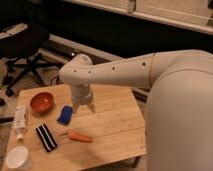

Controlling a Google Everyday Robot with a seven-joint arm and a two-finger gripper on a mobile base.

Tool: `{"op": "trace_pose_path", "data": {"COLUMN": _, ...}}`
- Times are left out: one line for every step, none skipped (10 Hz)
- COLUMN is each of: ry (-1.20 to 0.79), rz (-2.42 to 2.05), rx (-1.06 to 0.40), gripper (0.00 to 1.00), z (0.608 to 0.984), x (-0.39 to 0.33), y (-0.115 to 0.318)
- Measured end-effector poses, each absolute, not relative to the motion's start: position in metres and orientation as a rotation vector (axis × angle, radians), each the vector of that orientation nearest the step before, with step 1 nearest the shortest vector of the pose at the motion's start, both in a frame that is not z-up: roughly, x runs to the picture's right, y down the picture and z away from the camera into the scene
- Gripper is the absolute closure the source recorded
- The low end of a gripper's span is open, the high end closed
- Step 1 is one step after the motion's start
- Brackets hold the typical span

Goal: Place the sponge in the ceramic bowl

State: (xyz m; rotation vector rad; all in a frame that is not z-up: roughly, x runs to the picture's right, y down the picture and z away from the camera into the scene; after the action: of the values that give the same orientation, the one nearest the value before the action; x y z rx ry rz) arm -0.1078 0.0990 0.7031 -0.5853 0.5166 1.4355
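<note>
A light wooden table (117, 127) stands on a grey floor (27, 86), a black chair with wheels (22, 42) sits past its far left corner, and a dark wall (125, 30) runs behind its far edge.

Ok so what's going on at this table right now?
A one-armed robot is reaching over a wooden table. Its tool hangs open well above the wood, beside the blue sponge, which lies flat and is not yet picked up. The orange-red ceramic bowl sits just beyond the sponge, with nothing in it. A carrot lies nearby.
</note>
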Motion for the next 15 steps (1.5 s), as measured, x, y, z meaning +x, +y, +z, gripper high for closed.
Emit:
{"op": "trace_pose_path", "data": {"ry": 0.517, "rz": 1.436, "rx": -0.585, "gripper": 0.35, "z": 0.703, "x": -0.108, "y": 0.099}}
{"op": "trace_pose_path", "data": {"ry": 0.517, "rz": 1.436, "rx": -0.585, "gripper": 0.35, "z": 0.703, "x": -0.108, "y": 0.099}}
{"op": "trace_pose_path", "data": {"ry": 0.517, "rz": 1.436, "rx": -0.585, "gripper": 0.35, "z": 0.703, "x": -0.108, "y": 0.099}}
{"op": "trace_pose_path", "data": {"ry": 0.517, "rz": 1.436, "rx": -0.585, "gripper": 0.35, "z": 0.703, "x": -0.108, "y": 0.099}}
{"op": "trace_pose_path", "data": {"ry": 0.517, "rz": 1.436, "rx": -0.585, "gripper": 0.35, "z": 0.703, "x": -0.108, "y": 0.099}}
{"op": "trace_pose_path", "data": {"ry": 0.517, "rz": 1.435, "rx": -0.585, "gripper": 0.35, "z": 0.703, "x": -0.108, "y": 0.099}}
{"op": "trace_pose_path", "data": {"ry": 0.517, "rz": 1.436, "rx": -0.585, "gripper": 0.35, "z": 0.703, "x": -0.108, "y": 0.099}}
{"op": "trace_pose_path", "data": {"ry": 0.517, "rz": 1.436, "rx": -0.585, "gripper": 0.35, "z": 0.703, "x": -0.108, "y": 0.099}}
{"op": "trace_pose_path", "data": {"ry": 0.517, "rz": 1.435, "rx": -0.585, "gripper": 0.35, "z": 0.703, "x": -0.108, "y": 0.099}}
{"op": "trace_pose_path", "data": {"ry": 0.517, "rz": 1.435, "rx": -0.585, "gripper": 0.35, "z": 0.703, "x": -0.108, "y": 0.099}}
{"op": "trace_pose_path", "data": {"ry": 0.513, "rz": 1.440, "rx": -0.577, "gripper": 0.35, "z": 0.705, "x": -0.108, "y": 0.099}}
{"op": "trace_pose_path", "data": {"ry": 0.505, "rz": 1.449, "rx": -0.554, "gripper": 0.35, "z": 0.709, "x": -0.113, "y": 0.099}}
{"op": "trace_pose_path", "data": {"ry": 0.505, "rz": 1.453, "rx": -0.539, "gripper": 0.35, "z": 0.712, "x": -0.118, "y": 0.101}}
{"op": "trace_pose_path", "data": {"ry": 0.519, "rz": 1.465, "rx": -0.512, "gripper": 0.35, "z": 0.719, "x": -0.124, "y": 0.104}}
{"op": "trace_pose_path", "data": {"ry": 0.532, "rz": 1.476, "rx": -0.491, "gripper": 0.35, "z": 0.727, "x": -0.134, "y": 0.109}}
